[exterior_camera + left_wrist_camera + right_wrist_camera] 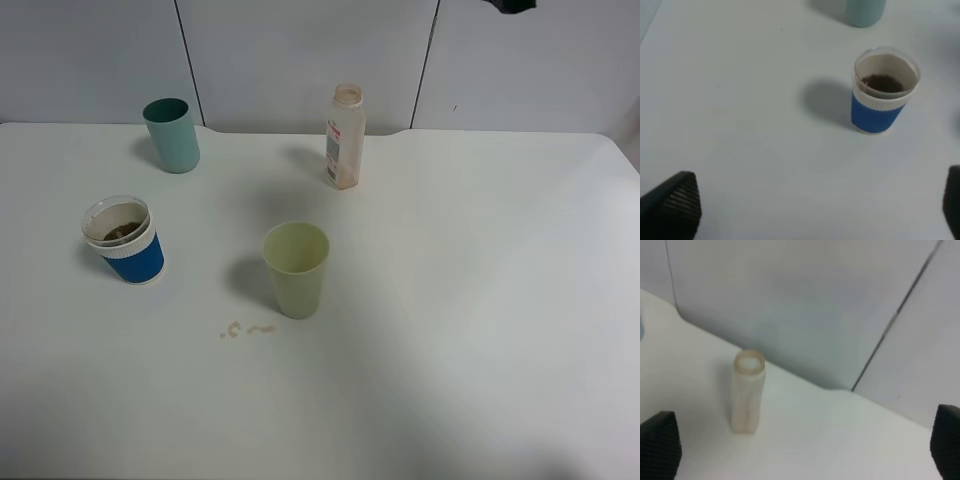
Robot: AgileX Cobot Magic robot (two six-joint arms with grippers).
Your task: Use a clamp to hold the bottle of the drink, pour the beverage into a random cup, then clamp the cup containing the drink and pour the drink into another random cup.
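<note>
The bottle (pixel 345 137) stands upright and uncapped at the back of the table, with only a faint brown tint low inside; the right wrist view also shows the bottle (pixel 746 397). The short blue cup (pixel 124 240) at the left holds brown beverage (pixel 122 231). The teal tumbler (pixel 172 135) stands behind it. My left gripper (pixel 812 210) is open, well short of the blue cup (pixel 882 95), with nothing between its fingertips (pixel 672 205). My right gripper (pixel 802 450) is open and empty, apart from the bottle. Neither gripper shows in the high view.
A pale yellow-green tumbler (pixel 296 268) stands empty near the middle. Small brown drops (pixel 245 329) lie on the white table (pixel 480 330) in front of it. A grey panelled wall (pixel 300 50) runs along the back edge. A dark part (pixel 515 5) pokes in at the top right.
</note>
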